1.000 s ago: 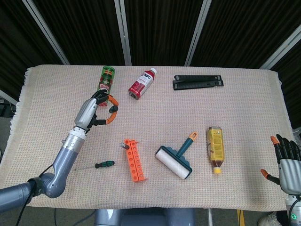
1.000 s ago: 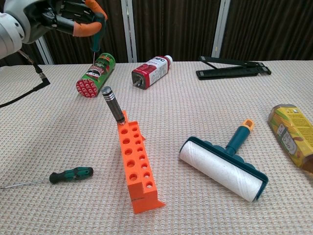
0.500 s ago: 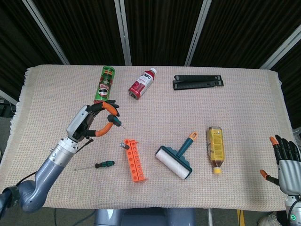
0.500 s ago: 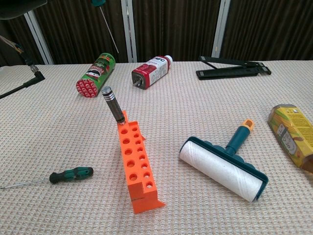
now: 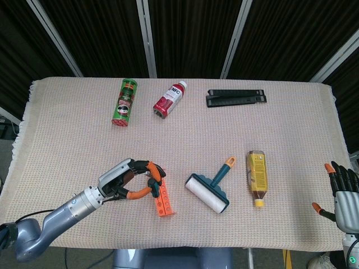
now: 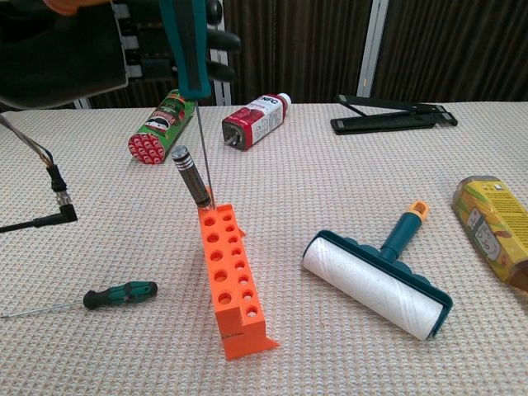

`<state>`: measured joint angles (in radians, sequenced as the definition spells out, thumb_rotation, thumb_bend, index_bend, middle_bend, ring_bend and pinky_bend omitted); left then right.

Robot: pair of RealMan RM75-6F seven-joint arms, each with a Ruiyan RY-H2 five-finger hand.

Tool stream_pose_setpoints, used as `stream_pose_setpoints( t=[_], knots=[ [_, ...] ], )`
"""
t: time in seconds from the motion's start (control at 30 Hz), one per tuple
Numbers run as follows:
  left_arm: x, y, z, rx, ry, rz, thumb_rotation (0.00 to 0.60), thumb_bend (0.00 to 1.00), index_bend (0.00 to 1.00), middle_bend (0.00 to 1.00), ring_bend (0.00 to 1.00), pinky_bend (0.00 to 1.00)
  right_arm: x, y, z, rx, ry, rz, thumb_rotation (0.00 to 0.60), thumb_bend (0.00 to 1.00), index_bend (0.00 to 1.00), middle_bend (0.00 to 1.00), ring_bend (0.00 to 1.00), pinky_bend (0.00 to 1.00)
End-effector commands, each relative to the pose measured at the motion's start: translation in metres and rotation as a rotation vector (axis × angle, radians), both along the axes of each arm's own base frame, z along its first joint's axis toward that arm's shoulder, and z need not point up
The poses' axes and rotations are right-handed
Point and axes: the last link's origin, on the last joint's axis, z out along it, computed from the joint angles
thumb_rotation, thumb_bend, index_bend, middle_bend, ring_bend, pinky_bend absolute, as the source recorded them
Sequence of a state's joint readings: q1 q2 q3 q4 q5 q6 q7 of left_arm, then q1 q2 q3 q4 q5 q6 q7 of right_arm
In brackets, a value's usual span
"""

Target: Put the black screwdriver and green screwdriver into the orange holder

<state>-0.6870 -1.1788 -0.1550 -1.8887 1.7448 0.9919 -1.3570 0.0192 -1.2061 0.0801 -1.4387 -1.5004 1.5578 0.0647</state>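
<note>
A woven beige cloth covered the surface (image 5: pixel 291 129) before dark curtains, and the left hand (image 5: pixel 124 180) pinched the green screwdriver (image 6: pixel 188 49) upright, shaft pointing to 6 o'clock, its tip just above the far-end holes of the orange holder (image 6: pixel 232 280), beside the black screwdriver (image 6: pixel 190 175) already leaning there. The holder's long axis ran from 12 to 6 o'clock. The right hand (image 5: pixel 343 193) hung spread and empty well apart at 3 o'clock; a second green-handled driver (image 6: pixel 99 297) lay at the holder's 9 o'clock.

lab test bench | cloth-covered table (image 5: pixel 291 140) | black curtain backdrop (image 5: pixel 185 33)
</note>
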Motion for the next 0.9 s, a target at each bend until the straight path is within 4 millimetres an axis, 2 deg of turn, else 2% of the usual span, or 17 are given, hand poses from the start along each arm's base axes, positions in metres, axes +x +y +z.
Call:
stream_pose_setpoints(
  t=[0.03, 0.13, 0.37, 0.73, 0.9],
  knots=[
    [-0.001, -0.001, -0.011, -0.028, 0.026, -0.008, 0.600, 0.62, 0.69, 0.45, 0.26, 0.27, 0.000, 0.000, 0.000, 0.001, -0.001, 0.000, 0.600, 0.00, 0.02, 0.01, 0.00, 0.00],
    [0.000, -0.001, -0.018, -0.032, 0.047, -0.018, 0.600, 0.62, 0.69, 0.46, 0.26, 0.27, -0.001, 0.000, 0.000, 0.000, -0.002, -0.002, 0.600, 0.00, 0.02, 0.01, 0.00, 0.00],
    [0.005, 0.002, -0.029, 0.120, 0.138, -0.116, 0.600, 0.62, 0.69, 0.46, 0.26, 0.26, -0.003, 0.002, 0.001, -0.008, -0.008, -0.009, 0.600, 0.00, 0.02, 0.01, 0.00, 0.00],
    [0.002, -0.011, -0.044, 0.203, 0.220, -0.197, 0.600, 0.62, 0.69, 0.46, 0.26, 0.26, -0.005, 0.003, 0.002, -0.011, -0.013, -0.008, 0.600, 0.00, 0.02, 0.01, 0.00, 0.00],
    [-0.002, -0.016, -0.045, 0.236, 0.227, -0.224, 0.600, 0.62, 0.68, 0.46, 0.26, 0.25, -0.005, 0.002, 0.001, -0.010, -0.017, -0.008, 0.600, 0.00, 0.02, 0.01, 0.00, 0.00]
  ],
)
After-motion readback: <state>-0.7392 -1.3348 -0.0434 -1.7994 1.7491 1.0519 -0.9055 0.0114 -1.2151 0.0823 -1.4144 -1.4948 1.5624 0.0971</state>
